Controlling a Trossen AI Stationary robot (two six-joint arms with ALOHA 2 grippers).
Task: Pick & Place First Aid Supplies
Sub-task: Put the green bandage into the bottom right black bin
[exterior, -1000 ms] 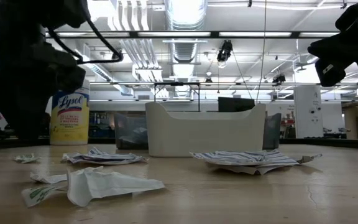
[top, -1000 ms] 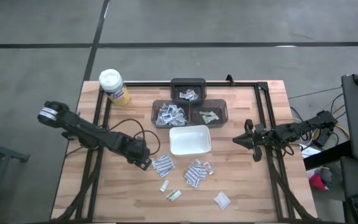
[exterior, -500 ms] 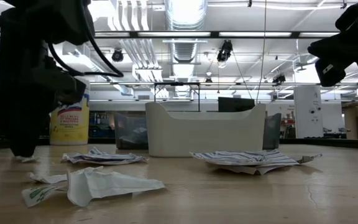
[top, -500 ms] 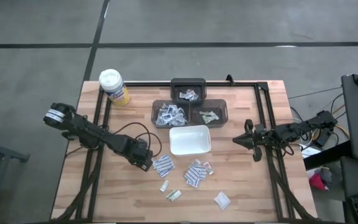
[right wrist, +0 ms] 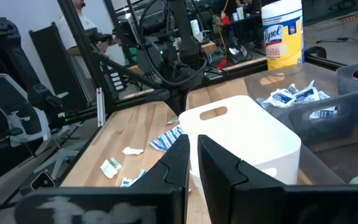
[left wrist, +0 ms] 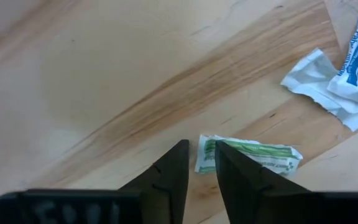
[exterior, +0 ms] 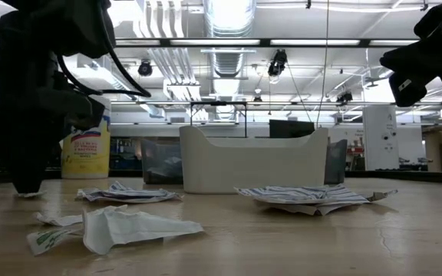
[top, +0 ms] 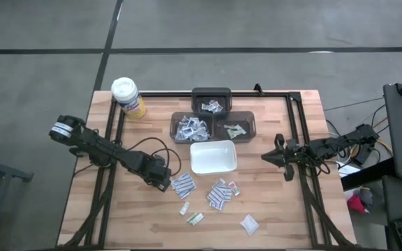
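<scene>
Small white and bluish packets lie flat and scattered on the wooden table, in a group, another group and singles toward the near edge. My left gripper points straight down at the table beside the first group, narrowly open. The end of a green-and-white packet lies between its fingertips. In the low view that gripper stands low over this packet. My right gripper hovers level at the table's right side, shut and empty. My left gripper comes from above, pointing down, with one fingertip on each side of the green-and-white packet's short end. The packet lies flat on the table. Whether the fingertips touch it, I cannot tell.
A white tray stands mid-table. Behind it are three dark bins holding packets. A yellow canister stands at the far left corner. A black cable loops beside my left arm.
My left gripper has sunk toward the table and now stands low over the green-and-white packet, still pointing down. The packets have not moved.
</scene>
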